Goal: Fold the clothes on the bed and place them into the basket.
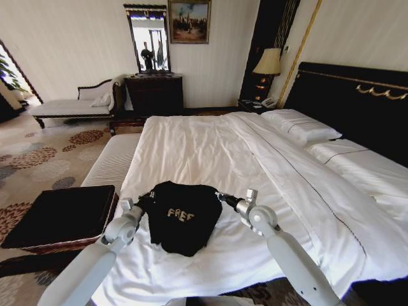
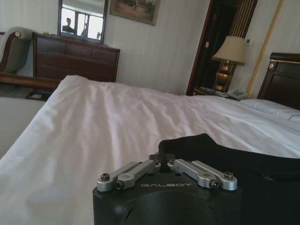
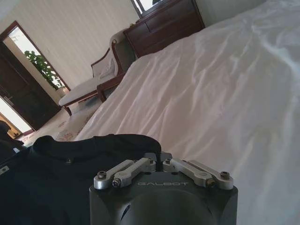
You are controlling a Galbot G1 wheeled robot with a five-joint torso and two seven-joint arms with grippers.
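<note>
Currently both arms are low over the near end of the bed [image 1: 210, 146], one on each side of the shirt [image 1: 182, 220]. Shirt: black, "FREE" lettering up, partly bunched, held up by both grippers over the white duvet near the foot edge, long axis running roughly away from the robot, collar end farther off. Left gripper [image 1: 141, 203] is at the shirt's left edge; in the left wrist view the left gripper [image 2: 164, 161] has its fingers drawn together on a raised fold of black cloth [image 2: 225, 154]. Right gripper [image 1: 221, 197] is at the shirt's right upper edge; in the right wrist view the right gripper [image 3: 157, 159] likewise looks clamped on the shirt's edge [image 3: 93, 145], with the cloth lifting to the fingers. The two arms are about equally near, so the shirt lies between the grips, stretched crosswise. Basket [image 1: 60, 217]: on the dark wooden bench left of the bed, beside the left arm, dark lining, nothing seen in it. Judgement: fold under way, not finished; the basket lies to the left, nearer the left arm.
</note>
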